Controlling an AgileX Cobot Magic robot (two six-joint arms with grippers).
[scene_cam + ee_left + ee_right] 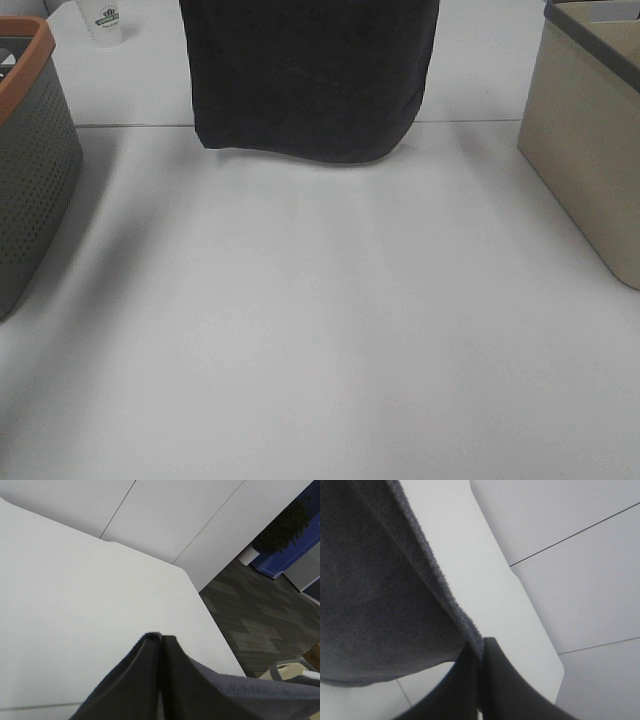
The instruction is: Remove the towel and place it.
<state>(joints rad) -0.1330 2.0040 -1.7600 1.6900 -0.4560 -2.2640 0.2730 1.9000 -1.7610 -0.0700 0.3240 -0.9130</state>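
The dark charcoal towel (312, 75) hangs in the air at the back middle of the table (320, 330). Its lower edge floats just above the surface and its upper part runs out of the exterior view. Neither gripper shows in that view. In the left wrist view my left gripper (161, 639) is shut, with a fuzzy towel edge (250, 695) pinched between its dark fingers. In the right wrist view my right gripper (482, 647) is shut on another edge of the towel (370, 605), which hangs away from it. The white tag is not visible.
A grey perforated basket with an orange rim (30, 170) stands at the left edge. A beige bin with a dark rim (590, 150) stands at the right. A white paper cup (107, 22) sits at the back left.
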